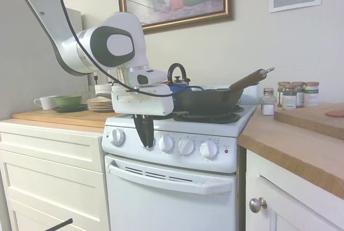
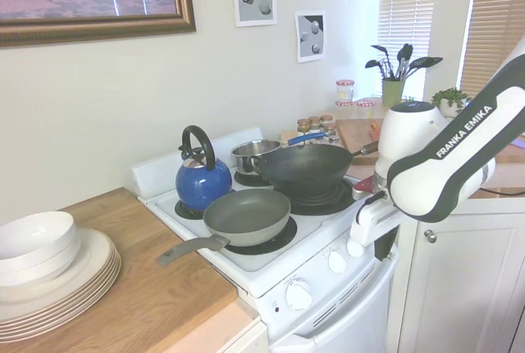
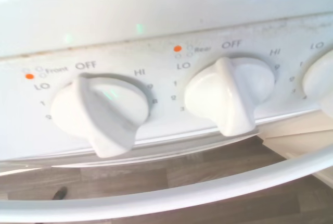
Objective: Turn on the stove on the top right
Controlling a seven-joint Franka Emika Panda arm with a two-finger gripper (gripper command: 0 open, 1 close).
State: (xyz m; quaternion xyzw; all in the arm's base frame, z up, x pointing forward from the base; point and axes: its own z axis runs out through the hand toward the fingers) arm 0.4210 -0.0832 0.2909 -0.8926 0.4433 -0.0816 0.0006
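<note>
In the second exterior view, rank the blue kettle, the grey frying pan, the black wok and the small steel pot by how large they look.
1. Black wok and grey frying pan: alike; the pan is nearer the camera, so unsure.
2. Blue kettle.
3. Small steel pot, partly hidden behind the wok.

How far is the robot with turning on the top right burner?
Reached: the gripper hangs before the stove's knob panel, at its left end. In hand: lining up; the Front knob and Rear knob in the wrist view seem to point at OFF. Left: everything else, probably moving to a knob further right and turning it.
</note>
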